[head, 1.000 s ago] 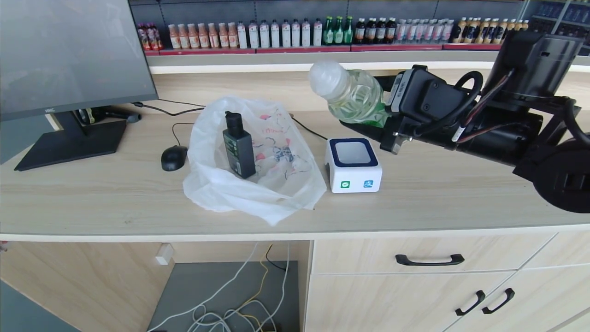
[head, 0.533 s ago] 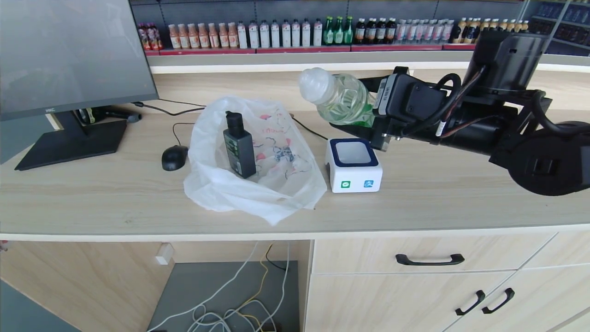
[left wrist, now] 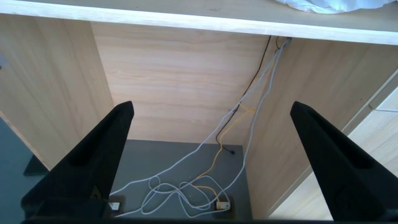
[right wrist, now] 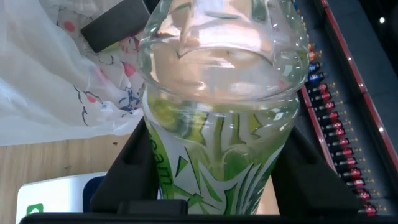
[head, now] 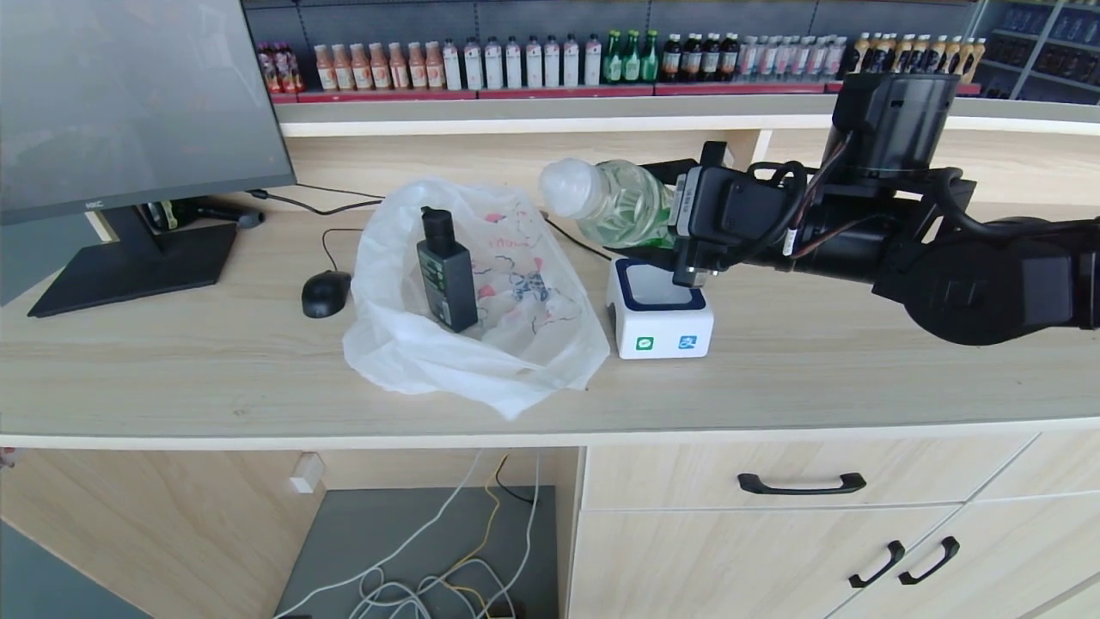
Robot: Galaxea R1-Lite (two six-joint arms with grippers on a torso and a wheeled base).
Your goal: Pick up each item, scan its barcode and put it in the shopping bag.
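My right gripper point(head: 657, 206) is shut on a clear plastic bottle point(head: 606, 202) with a green label and a white cap, held on its side above the back of the white scanner point(head: 657, 309), cap toward the shopping bag. In the right wrist view the bottle point(right wrist: 217, 106) sits between the black fingers point(right wrist: 134, 165). The white plastic shopping bag point(head: 468, 297) lies open on the counter with a dark bottle point(head: 445, 271) standing inside. My left gripper point(left wrist: 208, 162) is open in front of the counter's front edge, over cables on the floor.
A monitor point(head: 129, 94) on a black stand is at the back left, with a black mouse point(head: 325, 294) and its cable beside the bag. Shelves of drink bottles point(head: 601, 56) line the back wall. Drawers point(head: 799, 486) sit under the counter.
My right arm has carried the bottle left and down, from above the scanner's back to above its back left corner, nearer the bag. The bag and dark bottle have not moved.
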